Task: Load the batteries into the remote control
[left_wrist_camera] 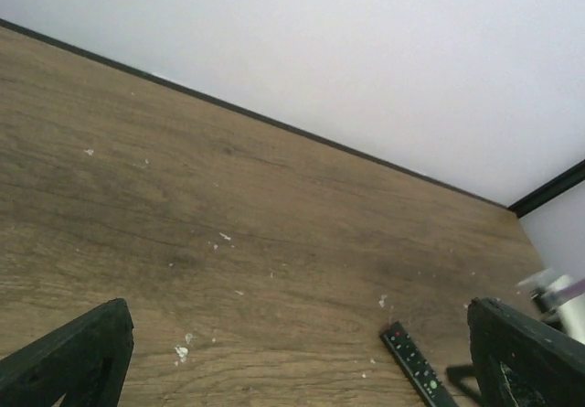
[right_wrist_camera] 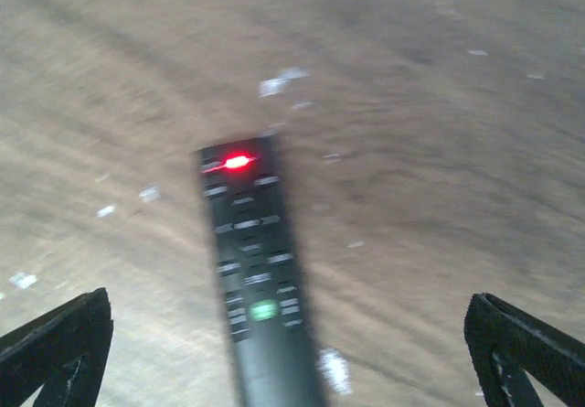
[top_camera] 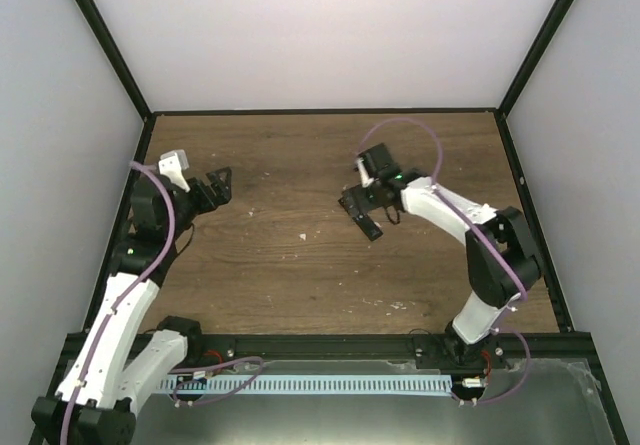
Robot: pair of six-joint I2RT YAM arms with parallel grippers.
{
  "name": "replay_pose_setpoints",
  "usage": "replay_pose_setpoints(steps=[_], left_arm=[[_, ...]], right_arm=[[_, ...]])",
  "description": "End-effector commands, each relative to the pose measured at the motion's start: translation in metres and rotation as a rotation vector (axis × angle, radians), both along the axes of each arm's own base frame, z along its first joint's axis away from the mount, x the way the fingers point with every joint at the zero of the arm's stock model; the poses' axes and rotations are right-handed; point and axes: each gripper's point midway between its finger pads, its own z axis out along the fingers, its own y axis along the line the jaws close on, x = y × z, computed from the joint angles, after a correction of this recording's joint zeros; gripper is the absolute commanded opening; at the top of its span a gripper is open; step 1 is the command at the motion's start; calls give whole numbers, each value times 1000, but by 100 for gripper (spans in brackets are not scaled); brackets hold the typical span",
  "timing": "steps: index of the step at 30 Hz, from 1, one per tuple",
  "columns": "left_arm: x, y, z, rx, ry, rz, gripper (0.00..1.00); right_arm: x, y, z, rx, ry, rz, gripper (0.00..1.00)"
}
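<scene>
Right hand (top_camera: 364, 208) spread wide just above remote (right_wrist_camera: 260, 270) lying buttons-up on desk (top_camera: 300, 275), left hand (top_camera: 216, 186) spread too, well apart; batteries unseen, red light (right_wrist_camera: 236, 161) lit, loading likely done, unconfirmed.

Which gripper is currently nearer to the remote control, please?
Right. The right gripper is directly over the remote control, open on either side of it; the left gripper is well away, near the left edge of the table.
</scene>
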Motion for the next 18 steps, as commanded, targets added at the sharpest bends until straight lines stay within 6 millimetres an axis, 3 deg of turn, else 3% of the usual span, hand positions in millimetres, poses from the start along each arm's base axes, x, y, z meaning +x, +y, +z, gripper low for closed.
replay_pose_setpoints(steps=[1, 6, 11, 14, 18], left_arm=[[11, 1, -5, 54, 54, -1, 100], [26, 2, -20, 71, 136, 13, 100], [33, 1, -29, 85, 167, 15, 100], [35, 2, -33, 88, 174, 17, 100], [36, 1, -35, 95, 180, 13, 100]], right_arm=[[34, -40, 10, 154, -22, -119, 100], [61, -106, 1, 243, 0, -302, 100], [63, -163, -14, 227, 10, -443, 100], [58, -177, -22, 221, 21, -466, 100], [56, -181, -24, 211, 21, -470, 100]])
